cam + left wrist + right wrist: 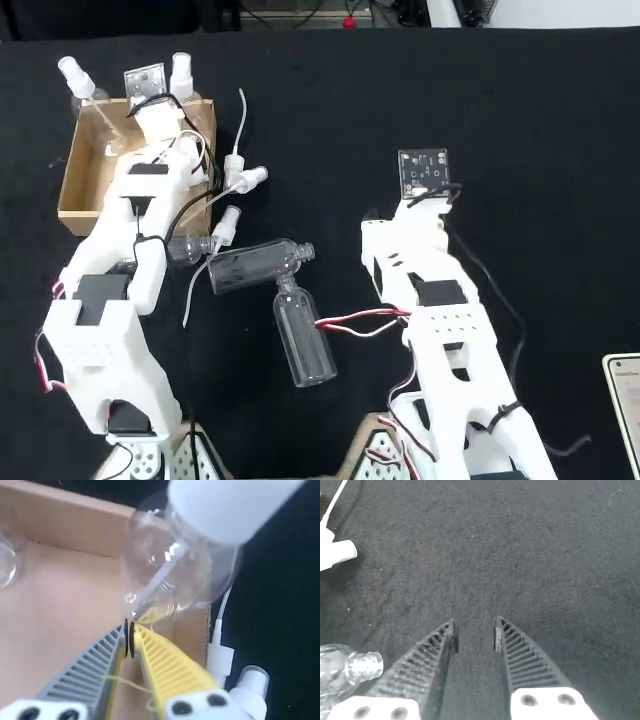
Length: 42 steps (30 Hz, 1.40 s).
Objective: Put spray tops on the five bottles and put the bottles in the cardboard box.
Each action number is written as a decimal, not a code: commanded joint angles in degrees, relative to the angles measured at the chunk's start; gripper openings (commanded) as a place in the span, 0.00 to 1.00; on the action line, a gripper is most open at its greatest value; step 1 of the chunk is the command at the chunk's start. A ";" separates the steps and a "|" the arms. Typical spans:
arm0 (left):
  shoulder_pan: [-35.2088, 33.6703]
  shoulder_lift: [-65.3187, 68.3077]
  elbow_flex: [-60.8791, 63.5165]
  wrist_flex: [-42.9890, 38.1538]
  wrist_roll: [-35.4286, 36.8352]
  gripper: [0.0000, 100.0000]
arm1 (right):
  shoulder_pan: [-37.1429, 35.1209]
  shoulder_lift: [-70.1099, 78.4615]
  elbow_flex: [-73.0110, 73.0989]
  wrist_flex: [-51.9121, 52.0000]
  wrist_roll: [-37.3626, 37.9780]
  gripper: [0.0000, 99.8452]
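**High view.** Cardboard box (70,195) lies under the left arm. Two capped bottles are at the box's far edge. Two uncapped bottles (250,265) lie between the arms, with loose spray tops (247,180) beside the box.

**Left wrist view.** Left gripper (130,630) has its fingers pressed together over the box floor. Its tips are just beside a clear bottle (175,570) wearing a white spray top (230,505).

**Right wrist view.** Right gripper (475,630) is spread and holds nothing above the black table (545,555). An open bottle neck (362,665) is just beside one finger.
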<state>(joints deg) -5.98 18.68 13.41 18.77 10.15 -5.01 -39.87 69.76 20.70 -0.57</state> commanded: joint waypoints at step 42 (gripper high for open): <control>0.92 8.44 -13.05 5.89 0.00 0.03 | 0.79 -0.13 -0.66 -1.58 0.35 0.11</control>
<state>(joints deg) -5.89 27.56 4.09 25.71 10.15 -5.01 -39.87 69.76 20.70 -0.57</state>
